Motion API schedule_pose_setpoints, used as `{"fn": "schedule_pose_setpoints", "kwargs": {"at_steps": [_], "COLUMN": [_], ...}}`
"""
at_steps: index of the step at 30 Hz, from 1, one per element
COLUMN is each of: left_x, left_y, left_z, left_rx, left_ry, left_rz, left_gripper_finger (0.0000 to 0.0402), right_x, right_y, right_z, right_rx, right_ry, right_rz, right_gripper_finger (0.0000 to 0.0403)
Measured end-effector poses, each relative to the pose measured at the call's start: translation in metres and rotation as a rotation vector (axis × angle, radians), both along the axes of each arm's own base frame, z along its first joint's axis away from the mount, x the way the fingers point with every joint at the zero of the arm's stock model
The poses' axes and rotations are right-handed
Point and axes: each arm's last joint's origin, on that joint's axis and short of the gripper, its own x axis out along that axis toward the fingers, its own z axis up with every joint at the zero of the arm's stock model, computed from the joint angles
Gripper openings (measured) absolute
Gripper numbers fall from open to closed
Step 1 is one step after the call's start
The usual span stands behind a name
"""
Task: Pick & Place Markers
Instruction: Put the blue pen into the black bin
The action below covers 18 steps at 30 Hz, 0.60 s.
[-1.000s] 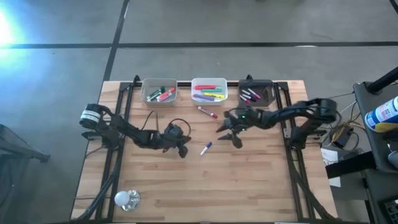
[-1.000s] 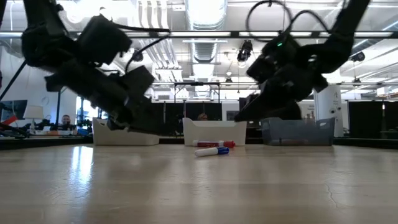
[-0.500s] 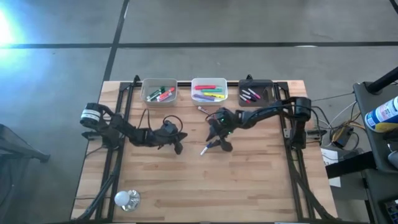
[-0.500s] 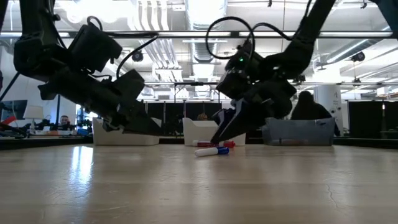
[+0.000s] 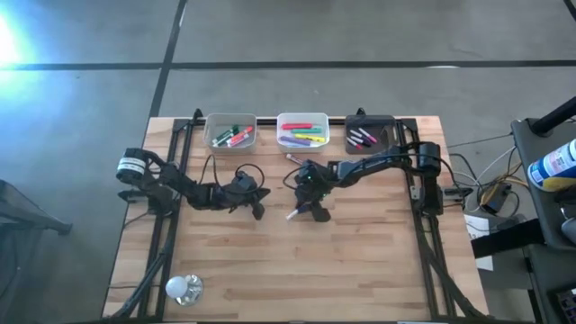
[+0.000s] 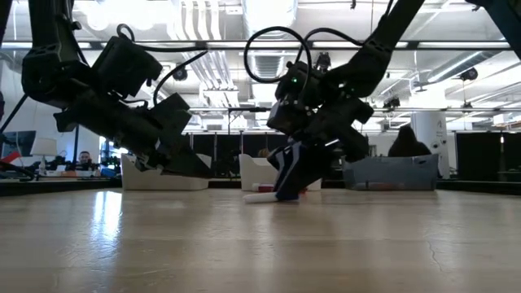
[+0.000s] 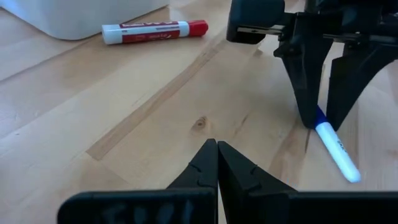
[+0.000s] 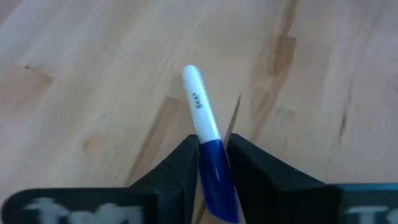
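Note:
A marker with a white barrel and a blue cap (image 8: 202, 118) lies on the wooden table (image 5: 360, 270) near its middle. My right gripper (image 8: 213, 143) comes down on it with its fingers closed on the cap; the left wrist view shows the marker (image 7: 333, 146) under those fingers too. A red-capped marker (image 7: 155, 31) lies flat in front of the white bin (image 5: 301, 129). To the left of the blue marker my left gripper (image 7: 216, 144) hovers shut and holds nothing. My right gripper pinches the marker's blue cap end (image 8: 211, 165) between its two fingers, one on each side. The fingers (image 7: 305, 93) slant down from the table's far right. The marker lies flat, its white barrel (image 7: 339, 158) on the table.
Three small bins stand along the far edge: clear (image 5: 231, 132), white, and black (image 5: 370, 133), each holding markers. A white light bulb (image 5: 183, 287) lies at the near left corner. The near half of the table is bare wood.
My right gripper has swung toward the table's left and near side, tipped further down and sunk onto the blue-capped marker. Its fingers have narrowed from about half open until they close on the cap. The marker has shifted slightly left and turned. My left gripper has drawn back slightly toward the left.

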Motion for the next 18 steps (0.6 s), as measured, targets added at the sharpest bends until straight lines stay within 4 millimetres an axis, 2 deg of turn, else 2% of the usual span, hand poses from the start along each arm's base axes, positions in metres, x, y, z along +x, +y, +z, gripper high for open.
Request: {"fn": "schedule_pose_setpoints", "kwargs": {"at_steps": [7,18], "left_x": [0.0,0.0], "left_y": [0.0,0.0], "left_z": [0.0,0.001], "left_rx": [0.004,-0.018], "left_ry": [0.002,-0.017], "left_rz": [0.003,0.014], "left_gripper_finger": [0.0002,0.0003], "right_x": [-0.006,-0.029], "right_y": [0.0,-0.001], "right_z": [0.014,0.052], "right_rx": [-0.001,-0.083], "right_ry": [0.037,0.114], "right_rz": [-0.089,-0.249], "right_gripper_finger": [0.0049,0.0053]}}
